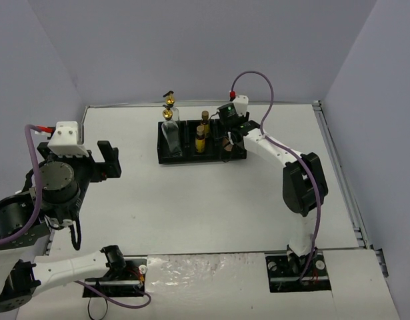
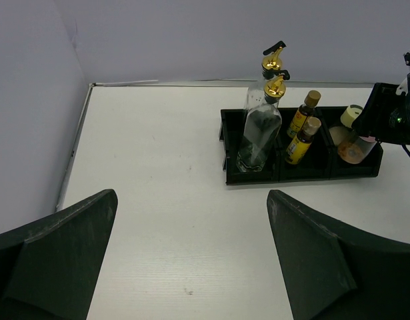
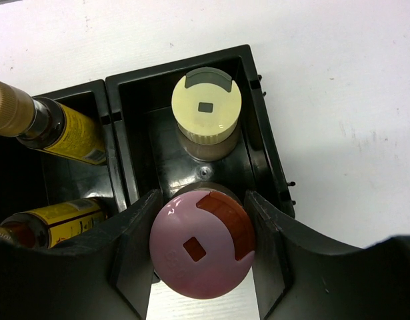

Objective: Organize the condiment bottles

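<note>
The right pincer [image 3: 201, 223] was clamped on the pink jar [image 3: 203, 257], above the tray's [image 3: 270, 157] 3 o'clock compartment, at 6 o'clock of the beige jar [image 3: 206, 107]. I took this for the last placing (the amber bottles [image 3: 65, 133] stood next door). The next move called for lowering the pink jar in and letting go, nudging neither jar. The right wrist view showed that grip best; from above the wrist partly hid it. The left pincer [image 2: 191, 200] hung apart over the desk [image 2: 165, 153], facing the tall bottles [image 2: 259, 133].

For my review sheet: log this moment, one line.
right gripper: shut on pink jar above tray, right compartment | left gripper: open, empty
</note>
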Tool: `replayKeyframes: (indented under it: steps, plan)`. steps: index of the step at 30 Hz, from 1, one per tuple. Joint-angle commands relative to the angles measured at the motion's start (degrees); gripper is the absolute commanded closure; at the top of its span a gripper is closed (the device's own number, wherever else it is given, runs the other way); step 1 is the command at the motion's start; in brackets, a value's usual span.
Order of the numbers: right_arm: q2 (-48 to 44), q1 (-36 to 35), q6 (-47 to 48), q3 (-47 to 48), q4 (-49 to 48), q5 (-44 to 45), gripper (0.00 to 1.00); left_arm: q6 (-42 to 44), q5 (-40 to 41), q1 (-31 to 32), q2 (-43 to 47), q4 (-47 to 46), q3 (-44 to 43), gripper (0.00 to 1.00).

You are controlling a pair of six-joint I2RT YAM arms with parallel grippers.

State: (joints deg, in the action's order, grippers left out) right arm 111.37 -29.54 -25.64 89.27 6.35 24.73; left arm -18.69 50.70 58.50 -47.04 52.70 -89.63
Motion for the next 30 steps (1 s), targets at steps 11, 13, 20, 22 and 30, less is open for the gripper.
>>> replayKeyframes:
  steps: [11, 13, 20, 22, 30]
  plan:
    - [2.6, 1.9, 0.3, -2.7, -10.9, 0.5, 1.0, 0.9, 1.9, 0.1, -1.7, 1.0, -3.9, 0.08]
    - [2.8, 1.9, 0.3, -3.3, -11.8, 0.5, 1.0, 0.9, 1.9, 0.1, -1.8, 1.0, -4.1, 0.08]
    - [3.1, 2.0, 1.0, -5.2, -14.2, 0.4, 1.0, 1.0, 1.9, 0.1, -2.1, 1.4, -4.5, 0.08]
    - [3.4, 1.9, 1.1, -4.9, -14.2, 0.3, 0.97, 0.9, 1.8, 0.1, -2.0, 1.4, -4.4, 0.08]
    - [3.0, 1.9, 0.8, -4.8, -12.8, 0.4, 0.48, 0.6, 1.8, 0.1, -1.7, 1.6, -4.6, 0.08]
